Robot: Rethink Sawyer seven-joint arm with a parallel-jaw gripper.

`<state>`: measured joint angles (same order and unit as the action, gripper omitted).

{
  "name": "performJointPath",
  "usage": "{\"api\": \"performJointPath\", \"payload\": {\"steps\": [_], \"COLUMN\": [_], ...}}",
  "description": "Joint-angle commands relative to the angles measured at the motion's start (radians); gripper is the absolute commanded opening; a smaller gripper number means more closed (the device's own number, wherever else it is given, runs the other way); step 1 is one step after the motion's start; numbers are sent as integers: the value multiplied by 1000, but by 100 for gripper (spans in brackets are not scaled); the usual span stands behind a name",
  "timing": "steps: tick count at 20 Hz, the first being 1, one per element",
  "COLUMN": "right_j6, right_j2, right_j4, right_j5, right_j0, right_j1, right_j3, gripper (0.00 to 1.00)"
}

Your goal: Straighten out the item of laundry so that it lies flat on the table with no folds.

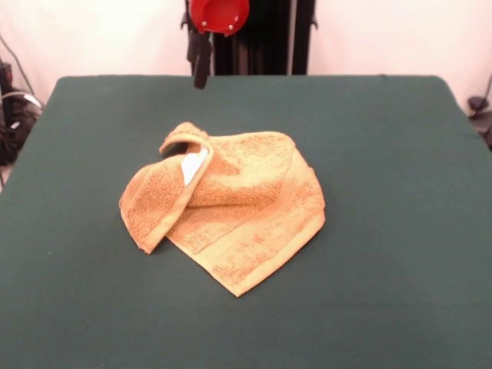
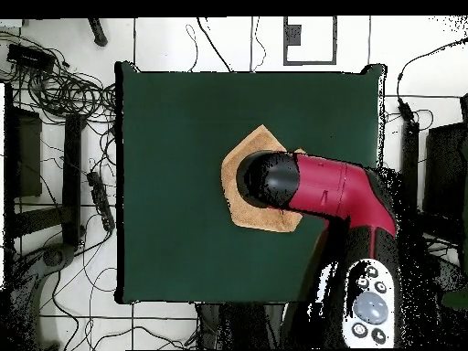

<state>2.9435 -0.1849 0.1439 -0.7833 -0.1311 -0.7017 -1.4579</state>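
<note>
Washcloth [image 1: 227,219], just one, lies bunched and folded on the green counter [image 1: 400,231]. The arm [image 2: 334,187] hangs above it. Tool [image 1: 201,65]: cannot tell whether open.

A robotics lab: a green-topped surface [image 2: 183,137] stands on a white tiled floor [image 2: 219,41], with tangled cables [image 2: 64,87] and dark equipment [image 2: 23,151] beside the surface's edge.

Front cam: low across bench [image 1: 400,307], facing robot, fairly close. Overhead cam: straight down, higher, whole bench; arm [image 2: 320,187] hides probably the middle. Both share bench.
</note>
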Motion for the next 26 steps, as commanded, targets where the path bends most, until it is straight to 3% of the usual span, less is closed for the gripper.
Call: {"api": "performJointPath", "payload": {"steps": [1,8,12,15,21,24,26], "right_j6": [-330,-547,-681,-767,-886,-1009,-1037], "right_j2": [179,308,375,410,435,509,528], "right_j4": [101,220,286,321,338,280,239], "right_j5": [21,-152,-159,-127,-67,-52,-71], "right_j0": [-58,-219,-305,-352,-410,-469,-485], "right_j1": [65,279,425,496,540,509,427], "right_j3": [65,377,558,632,669,580,465], "gripper": [100,100,100,100,100,100,100]}}
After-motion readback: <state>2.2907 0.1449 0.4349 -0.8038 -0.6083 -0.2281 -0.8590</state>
